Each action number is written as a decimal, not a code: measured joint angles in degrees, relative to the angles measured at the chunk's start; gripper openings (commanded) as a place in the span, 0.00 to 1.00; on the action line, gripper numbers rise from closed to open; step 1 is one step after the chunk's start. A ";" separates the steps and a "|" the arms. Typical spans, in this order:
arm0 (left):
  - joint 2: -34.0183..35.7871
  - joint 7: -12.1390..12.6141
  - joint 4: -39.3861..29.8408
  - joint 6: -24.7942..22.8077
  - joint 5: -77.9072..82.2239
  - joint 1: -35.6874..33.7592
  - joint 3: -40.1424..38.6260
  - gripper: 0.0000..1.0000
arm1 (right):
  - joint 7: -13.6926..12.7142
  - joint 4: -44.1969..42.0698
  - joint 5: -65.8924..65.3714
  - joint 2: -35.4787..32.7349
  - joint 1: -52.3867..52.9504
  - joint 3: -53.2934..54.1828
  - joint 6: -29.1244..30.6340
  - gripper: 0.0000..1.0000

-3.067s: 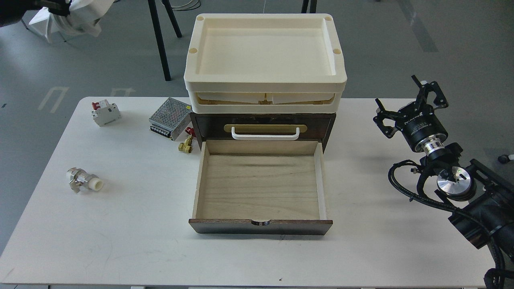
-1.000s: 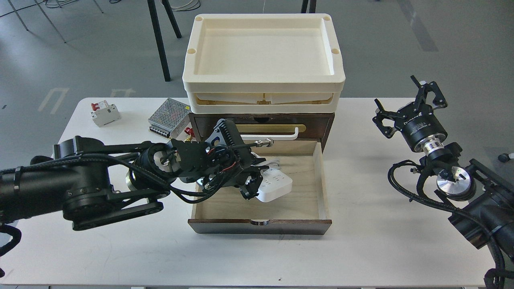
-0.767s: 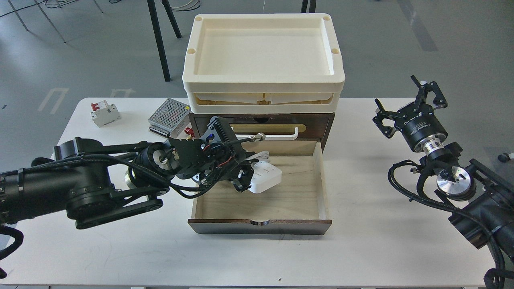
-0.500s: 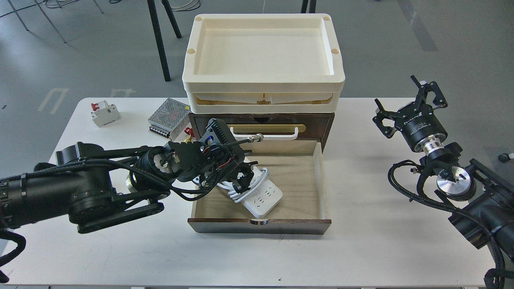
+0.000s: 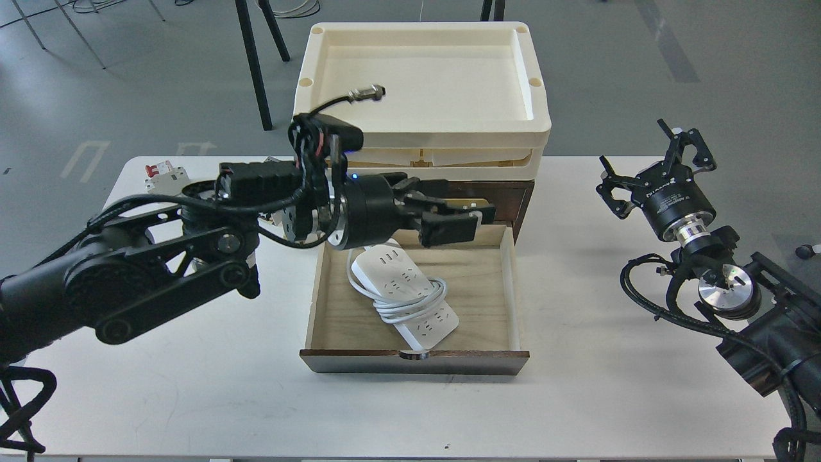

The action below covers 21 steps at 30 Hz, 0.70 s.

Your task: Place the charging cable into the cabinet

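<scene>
The charging cable (image 5: 404, 287), a long white power strip with its thick white cord looped around it, lies diagonally on the floor of the open pale wood drawer (image 5: 484, 301). The drawer is pulled out of the dark brown cabinet (image 5: 513, 192), which has a cream tray (image 5: 417, 138) on top. My left gripper (image 5: 458, 215) is open and empty. It hovers above the drawer's back edge, in front of the upper drawer's handle, apart from the power strip. My right gripper (image 5: 648, 160) is open and empty above the table's right side.
A white circuit breaker with a red switch (image 5: 157, 173) shows partly behind my left arm at the back left. The white table (image 5: 577, 398) carries the cabinet. Black chair legs (image 5: 256, 58) stand on the floor behind.
My left gripper has let go of the power strip, which now lies flat in the drawer. The gripper has risen and turned toward the drawer's back. My right arm has not moved.
</scene>
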 measured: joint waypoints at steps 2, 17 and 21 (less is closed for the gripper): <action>0.04 -1.79 1.30 -0.42 -9.25 1.55 -6.81 0.99 | -0.05 -0.18 0.06 0.00 0.14 0.13 0.00 1.00; 0.50 -4.72 23.44 -5.67 -56.46 15.41 -32.78 0.99 | -0.09 -1.50 0.36 -0.12 1.93 1.88 -0.49 1.00; 0.15 -6.90 27.44 -5.71 -63.69 21.09 -33.57 0.99 | -0.37 -2.25 0.77 -0.08 1.69 4.99 -0.64 1.00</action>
